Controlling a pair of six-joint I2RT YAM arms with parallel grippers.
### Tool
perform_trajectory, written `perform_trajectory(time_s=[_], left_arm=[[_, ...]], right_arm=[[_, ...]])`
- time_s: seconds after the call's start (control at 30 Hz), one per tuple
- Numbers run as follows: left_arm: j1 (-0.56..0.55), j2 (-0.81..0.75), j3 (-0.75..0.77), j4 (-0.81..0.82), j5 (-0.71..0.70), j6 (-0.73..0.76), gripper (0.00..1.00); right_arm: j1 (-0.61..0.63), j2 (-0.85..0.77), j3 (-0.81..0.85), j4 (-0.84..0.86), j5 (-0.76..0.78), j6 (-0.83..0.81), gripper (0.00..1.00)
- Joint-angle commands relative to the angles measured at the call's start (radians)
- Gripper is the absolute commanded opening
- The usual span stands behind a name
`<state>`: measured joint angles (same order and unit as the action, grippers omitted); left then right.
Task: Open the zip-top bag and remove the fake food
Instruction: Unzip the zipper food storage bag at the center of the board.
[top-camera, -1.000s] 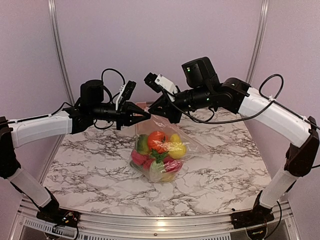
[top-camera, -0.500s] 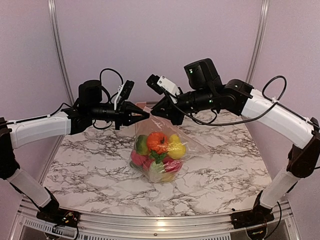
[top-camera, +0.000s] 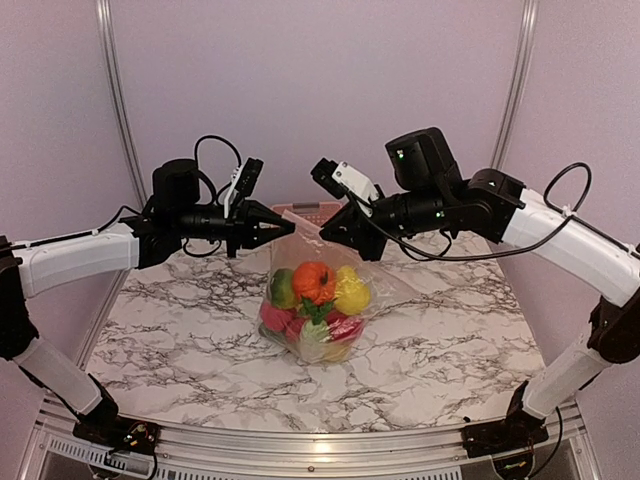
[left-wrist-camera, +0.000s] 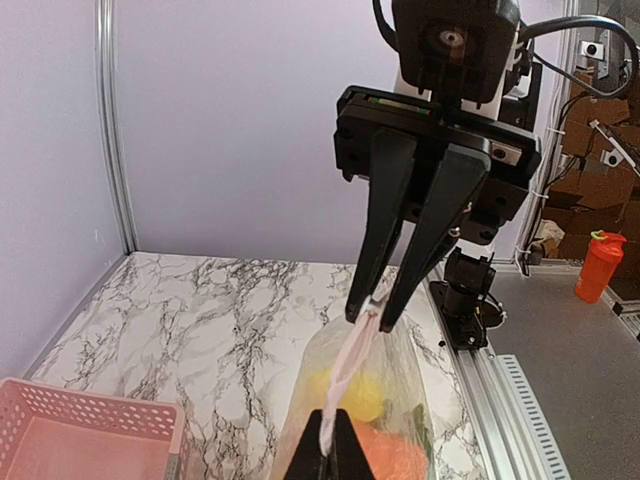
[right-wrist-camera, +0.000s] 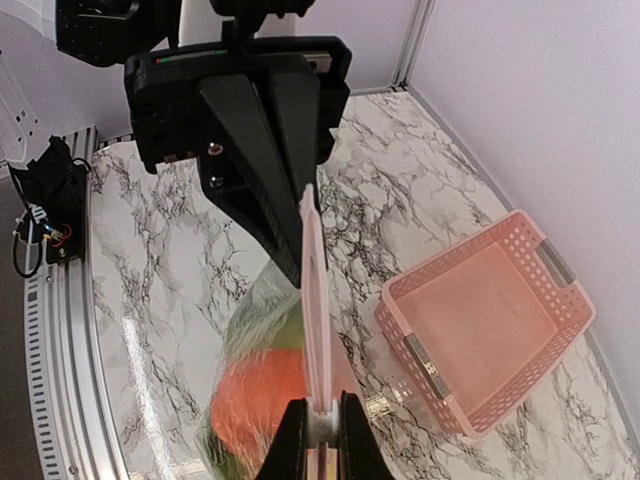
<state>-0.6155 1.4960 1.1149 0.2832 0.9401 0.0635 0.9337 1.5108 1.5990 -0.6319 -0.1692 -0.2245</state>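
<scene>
- Pale lilac walls (top-camera: 320, 80) are closing off the cell at the back and sides, and aluminium posts (top-camera: 113, 90) are running up the rear corners.
- White marble-patterned bench (top-camera: 180, 320) with dark veining is carrying everything. Its glossy top is catching the light, and a metal rail (top-camera: 320, 450) is running along the near edge.
- Off the bench's side, in the left wrist view, an orange-red bottle (left-wrist-camera: 600, 265) is standing on grey floor beside brown cardboard boxes (left-wrist-camera: 570, 215); any print on them is too small to read.
- The zip-top bag (top-camera: 305, 245) is hanging between the two arms over the middle of the bench, and its loaded bottom appears to be resting on the marble.
- The fake food (top-camera: 315, 300) is bunching in the bag's lower half, showing orange, yellow, green and red pieces.
- The left fingers (top-camera: 285, 228) are pinching narrow on one end of the bag's pale pink zip strip (right-wrist-camera: 315, 300).
- The right fingers (top-camera: 330, 230) are pinching narrow on the zip's slider partway along, so the strip is stretching taut between the two sets of tips.
- A pink slotted basket (right-wrist-camera: 490, 320) is sitting on the bench behind the bag, near the back wall.
</scene>
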Motion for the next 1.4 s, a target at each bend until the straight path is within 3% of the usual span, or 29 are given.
perform_trajectory(time_s=[0.0, 1.37], left_arm=[[0.051, -0.048, -0.007, 0.064, -0.032, -0.012, 0.0], [0.181, 0.02, -0.089, 0.247, -0.031, -0.12, 0.0]], right_arm=[[-0.004, -0.073, -0.039, -0.111, 0.064, 0.039, 0.0], [-0.004, -0.257, -0.212, -0.306, 0.147, 0.144, 0.0]])
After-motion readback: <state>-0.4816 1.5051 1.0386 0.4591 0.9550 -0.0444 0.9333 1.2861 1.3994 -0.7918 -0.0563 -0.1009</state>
